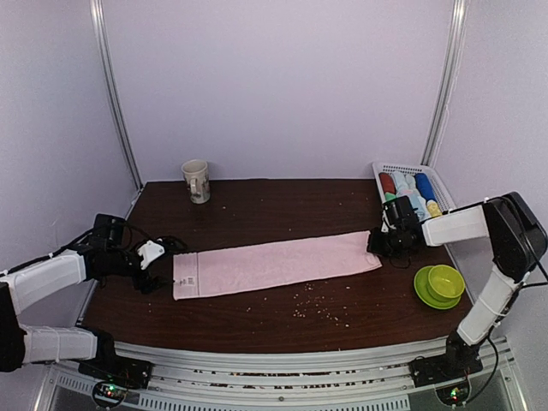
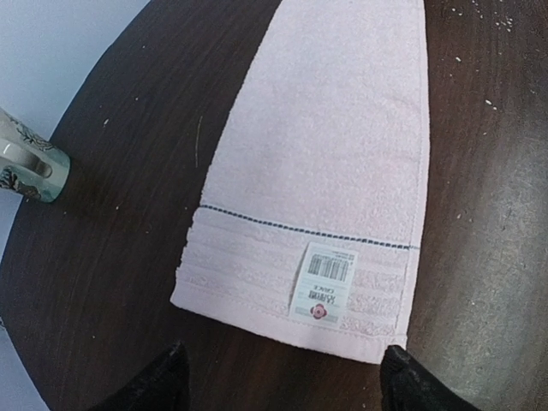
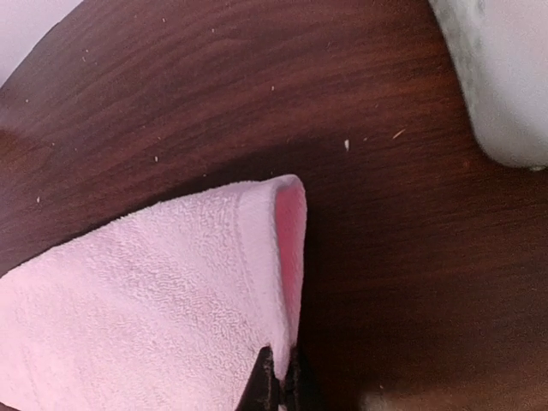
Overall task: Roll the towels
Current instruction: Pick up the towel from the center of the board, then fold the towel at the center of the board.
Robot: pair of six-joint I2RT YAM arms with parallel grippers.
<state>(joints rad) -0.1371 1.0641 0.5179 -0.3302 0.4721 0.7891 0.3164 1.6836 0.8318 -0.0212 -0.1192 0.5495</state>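
Pink towel lies flat, stretched left to right across the middle of the table. Left gripper is wide open just beside the towel's left end, the one with the label. Right gripper is pinched closed on the towel's right edge, which folds up slightly. Basket far right, mug far left.

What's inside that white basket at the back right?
Rolled cloths fill the white basket: a red roll, a blue roll, pale ones between. The right arm covers its near end, and anything beneath the rolls is hidden.
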